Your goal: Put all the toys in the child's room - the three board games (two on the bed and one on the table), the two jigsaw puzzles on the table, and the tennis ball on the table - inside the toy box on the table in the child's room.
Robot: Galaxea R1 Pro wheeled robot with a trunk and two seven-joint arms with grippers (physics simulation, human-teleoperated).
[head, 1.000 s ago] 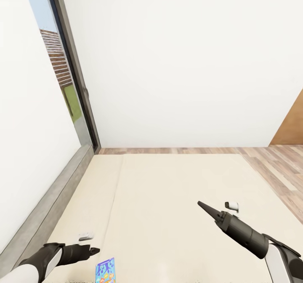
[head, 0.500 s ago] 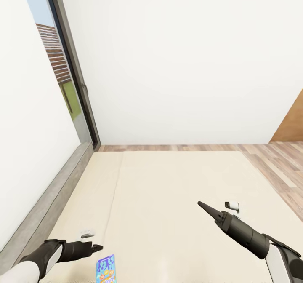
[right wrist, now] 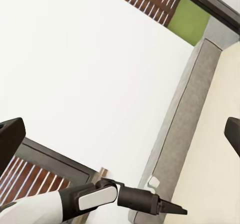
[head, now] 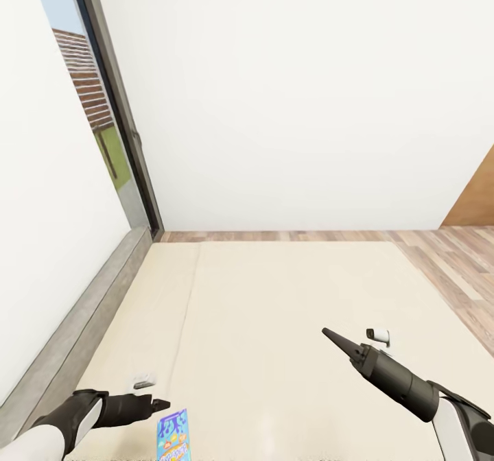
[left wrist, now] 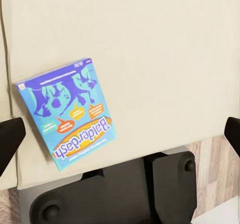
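We look down on the bed [head: 274, 324], whose beige mattress spreads from 6 to 12 o'clock below a white wall [head: 295, 90]; its grey frame [head: 82, 331] runs along the 9 o'clock side, under a window [head: 89, 104]. Wooden floor [head: 453, 262] shows at 3 o'clock. Our left pincer [head: 159, 404] hovers at 7 o'clock, fingers well apart in its wrist view. Our right pincer [head: 326, 333] hangs at 5 o'clock above the mattress, fingers likewise spread. The blue Balderdash board game [left wrist: 67, 114] lies flat near the mattress's near edge, just beside the left pincer.
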